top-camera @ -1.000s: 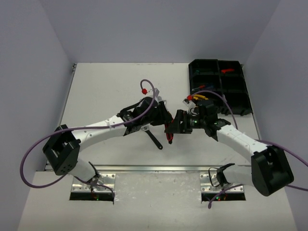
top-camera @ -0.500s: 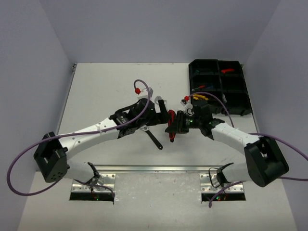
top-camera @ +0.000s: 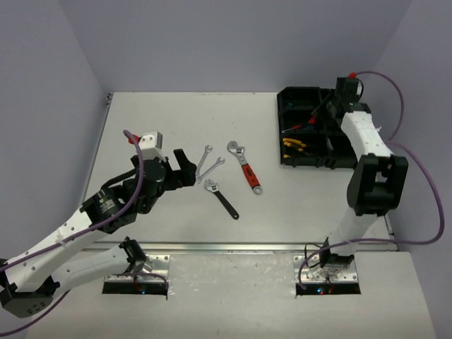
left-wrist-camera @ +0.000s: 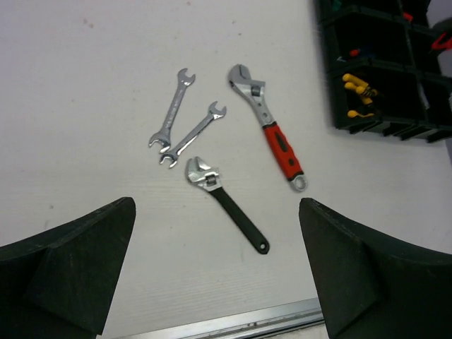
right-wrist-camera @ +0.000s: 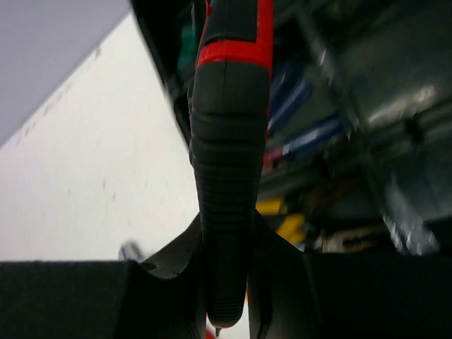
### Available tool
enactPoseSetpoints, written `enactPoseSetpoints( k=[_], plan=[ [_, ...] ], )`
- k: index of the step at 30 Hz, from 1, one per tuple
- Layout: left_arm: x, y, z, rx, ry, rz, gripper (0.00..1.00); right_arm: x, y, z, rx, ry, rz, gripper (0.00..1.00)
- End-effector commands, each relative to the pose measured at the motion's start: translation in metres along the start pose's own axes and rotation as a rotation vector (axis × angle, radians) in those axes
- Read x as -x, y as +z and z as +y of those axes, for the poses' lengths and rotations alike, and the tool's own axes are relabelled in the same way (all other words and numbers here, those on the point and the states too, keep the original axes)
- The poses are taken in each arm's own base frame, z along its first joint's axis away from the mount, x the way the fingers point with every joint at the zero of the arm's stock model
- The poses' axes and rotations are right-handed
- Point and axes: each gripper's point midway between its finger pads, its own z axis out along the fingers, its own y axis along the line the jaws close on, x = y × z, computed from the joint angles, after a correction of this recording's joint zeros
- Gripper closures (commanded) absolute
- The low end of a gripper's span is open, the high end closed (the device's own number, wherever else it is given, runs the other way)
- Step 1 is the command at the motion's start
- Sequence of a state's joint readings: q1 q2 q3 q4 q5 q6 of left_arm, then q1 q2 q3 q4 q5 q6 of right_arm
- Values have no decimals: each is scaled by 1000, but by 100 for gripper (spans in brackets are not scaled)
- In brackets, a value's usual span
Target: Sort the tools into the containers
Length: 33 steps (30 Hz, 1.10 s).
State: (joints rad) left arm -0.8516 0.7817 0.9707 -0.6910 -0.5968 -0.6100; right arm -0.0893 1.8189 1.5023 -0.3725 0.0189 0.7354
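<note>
My right gripper [right-wrist-camera: 227, 229] is shut on the ribbed black-and-red handle of a screwdriver [right-wrist-camera: 229, 106] and holds it over the black containers tray [top-camera: 357, 161] at the back right, where the right gripper [top-camera: 326, 113] hangs above the middle compartments. My left gripper [top-camera: 181, 167] is open and empty, left of the loose tools. In front of the left gripper [left-wrist-camera: 219, 282] on the table lie two silver wrenches [left-wrist-camera: 171, 108] [left-wrist-camera: 192, 134], a red-handled adjustable wrench [left-wrist-camera: 268, 127] and a black-handled adjustable wrench [left-wrist-camera: 226, 205].
Yellow-handled pliers [left-wrist-camera: 359, 92] lie in a near compartment of the tray [left-wrist-camera: 332, 85]. Blue and red handles [top-camera: 291, 129] show in the compartment behind it. Pale walls close in the table on three sides. A metal rail [top-camera: 226, 247] runs along the near edge.
The two grippers met over the table's middle with the screwdriver between them. The left one let go and drew back left. The right one shut on it and carried it to the tray.
</note>
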Motion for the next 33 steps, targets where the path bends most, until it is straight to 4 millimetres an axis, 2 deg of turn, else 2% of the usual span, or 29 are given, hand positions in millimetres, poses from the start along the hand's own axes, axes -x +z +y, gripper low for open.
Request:
enactPoseSetpoints(
  k=[1, 3, 5, 7, 10, 13, 15, 16, 21, 23, 28, 30, 33],
  plan=[
    [-28, 3, 37, 98, 110, 22, 0, 88, 32, -12, -213, 18, -198, 100],
    [-28, 2, 30, 51, 125, 31, 0, 100, 55, -14, -255, 4, -214, 100],
    [-33, 5, 26, 22, 139, 37, 0, 98, 83, -24, -294, -4, -213, 100],
    [-41, 9, 19, -11, 159, 70, 0, 112, 91, -24, -308, -1, -265, 100],
    [-52, 17, 16, -8, 191, 111, 0, 121, 105, -30, -311, -8, -339, 100],
    [-58, 20, 15, -6, 204, 134, 0, 128, 117, -28, -290, -38, -376, 100],
    [-59, 20, 14, -14, 207, 139, 0, 128, 133, -33, -288, -55, -368, 100],
    [-59, 20, 13, -17, 207, 139, 0, 134, 133, -30, -275, -62, -379, 100],
    [-55, 17, 12, -33, 196, 122, 0, 126, 151, -41, -251, -57, -343, 100],
    [-54, 15, 10, -48, 192, 116, 0, 120, 157, -53, -265, -60, -327, 87],
    [-56, 16, 10, -49, 200, 126, 0, 116, 160, -61, -277, -63, -315, 50],
    [-56, 17, 10, -49, 202, 127, 0, 118, 157, -58, -269, -59, -317, 38],
    [-56, 16, 9, -52, 200, 127, 0, 122, 150, -52, -251, -45, -320, 28]
  ],
)
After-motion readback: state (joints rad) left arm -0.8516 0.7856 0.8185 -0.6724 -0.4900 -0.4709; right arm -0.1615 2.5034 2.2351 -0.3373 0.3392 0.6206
